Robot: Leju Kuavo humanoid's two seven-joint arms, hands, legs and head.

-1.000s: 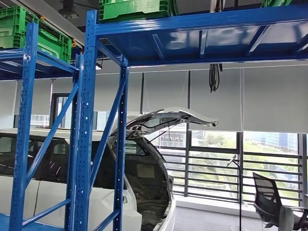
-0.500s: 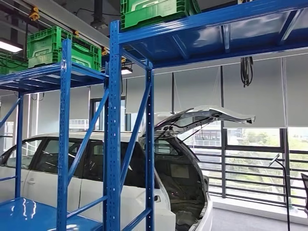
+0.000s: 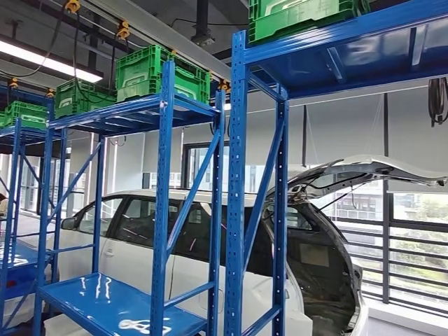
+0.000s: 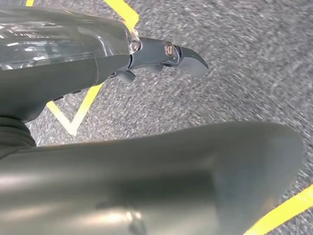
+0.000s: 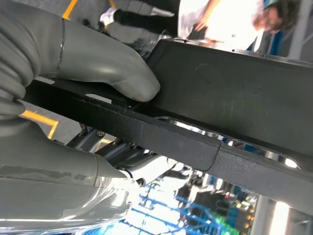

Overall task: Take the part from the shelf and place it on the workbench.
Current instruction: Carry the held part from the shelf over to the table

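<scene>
The head view is taking in blue racks (image 3: 236,175) across the left and middle of the frame, and a white car (image 3: 211,245) lower right. No workbench is showing, so this looks like the carry step. The right hand (image 5: 92,98) is gripping the part (image 5: 229,107) — a long black panel, thumb pressing on top. The left hand (image 4: 110,54) is hanging over the floor — fingers straight, holding nothing. Next: finding the bench.

Glossy blue-painted metal shelf (image 3: 166,210); matt, finely textured black plastic part (image 5: 229,103); green plastic crates (image 3: 158,70)

The right hand (image 5: 110,98) grips a black part (image 5: 229,103); the left hand (image 4: 155,54) holds nothing.
</scene>
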